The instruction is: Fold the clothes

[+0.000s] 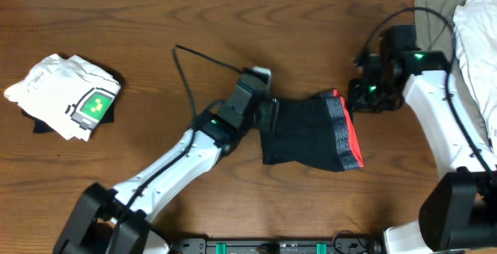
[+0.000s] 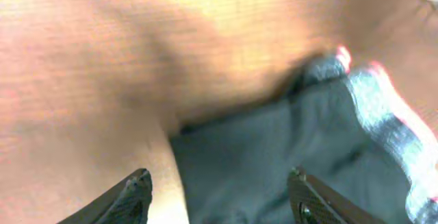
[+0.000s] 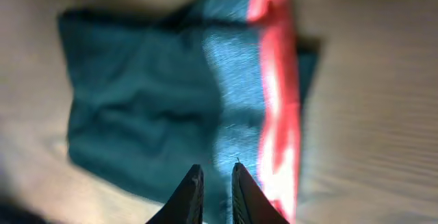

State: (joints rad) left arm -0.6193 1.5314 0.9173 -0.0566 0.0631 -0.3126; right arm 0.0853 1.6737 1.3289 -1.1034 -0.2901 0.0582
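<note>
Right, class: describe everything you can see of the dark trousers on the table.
The trousers are folded into a compact, slightly rumpled rectangle of soft dark navy fabric, lying flat on the wooden table. The grey waistband, edged red-orange, forms the right end. The left gripper stands open over the left edge; nothing grips them.

white green-print shirt (image 1: 68,99) far left; grey-beige and white garment heap (image 1: 466,17) top right
</note>
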